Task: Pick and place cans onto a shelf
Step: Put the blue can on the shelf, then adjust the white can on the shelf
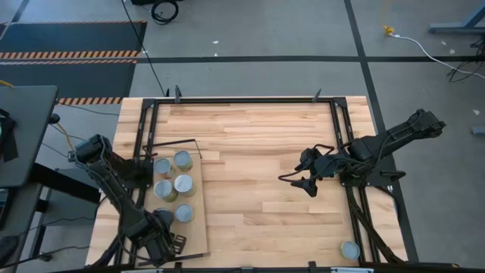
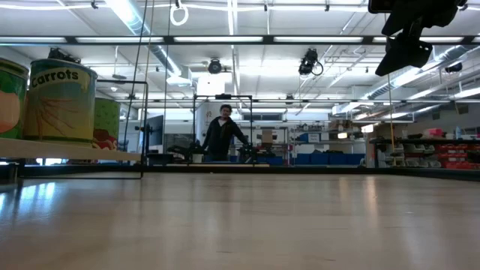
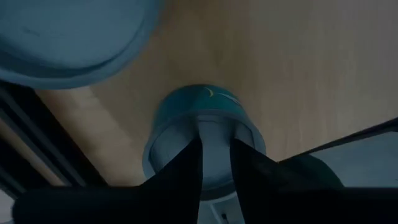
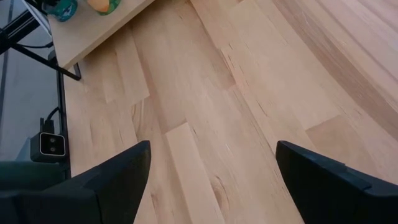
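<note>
Left claw [image 3: 216, 163] hovering over a can [image 3: 202, 140] on the shelf [image 1: 198, 199], fingers nearly pressed together, right claw [image 1: 305, 180] hanging spread above the surface [image 1: 258, 152]

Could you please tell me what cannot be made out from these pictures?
- Left gripper: high view, own arm covers it; whether it grips the can is unclear.
- Can labels: high view, only lids show.
- Shelf front edge: high view, partly hidden by left arm.
- Leftmost can: low view, cut by edge.
</note>
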